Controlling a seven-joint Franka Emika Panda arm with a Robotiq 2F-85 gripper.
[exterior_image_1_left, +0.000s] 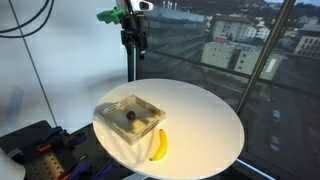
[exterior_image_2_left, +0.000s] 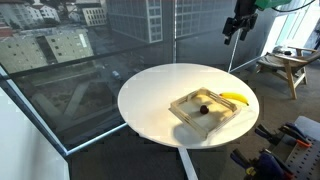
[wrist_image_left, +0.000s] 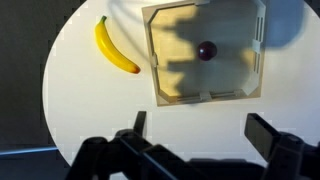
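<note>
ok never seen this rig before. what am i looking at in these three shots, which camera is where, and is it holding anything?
It is a single robot arm with a two-finger gripper at its end. Both exterior views come from cameras standing off the robot, on different sides of a round white table by large windows with a city outside. In both, the gripper hangs high above the table, well clear of everything.

The wrist view comes from a camera on the arm itself, looking straight down. The dark shapes along its bottom edge are the gripper's own fingers, spread apart with nothing between them, so it is open and empty.

On the table sits a shallow light wood-coloured square tray with a small dark round fruit inside it, too small to name. A banana lies on the table beside the tray, apart from it.
</note>
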